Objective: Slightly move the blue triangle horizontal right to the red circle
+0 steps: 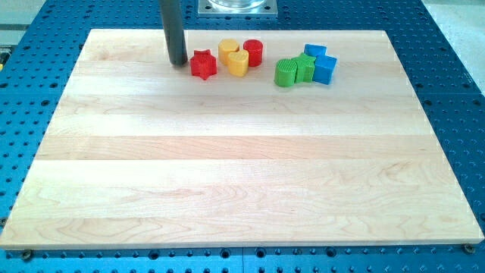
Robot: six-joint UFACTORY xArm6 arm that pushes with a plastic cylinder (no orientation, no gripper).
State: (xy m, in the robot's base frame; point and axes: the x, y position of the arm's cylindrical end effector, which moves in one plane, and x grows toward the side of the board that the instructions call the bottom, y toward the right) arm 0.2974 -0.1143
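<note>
The red circle [253, 51] stands near the view's top, just right of a yellow block [228, 50] and a yellow heart [239, 64]. Two blue blocks lie to its right: one [314, 51] at the top of the cluster, whose shape may be the triangle, and a blue cube [324, 69] below it. My tip [179, 62] rests on the board left of the red star [203, 64], close to it, far left of the blue blocks.
Two green blocks [286, 73] [305, 67] sit touching the blue ones on their left. The wooden board [242, 189] lies on a blue perforated table. A metal mount [236, 7] shows at the view's top.
</note>
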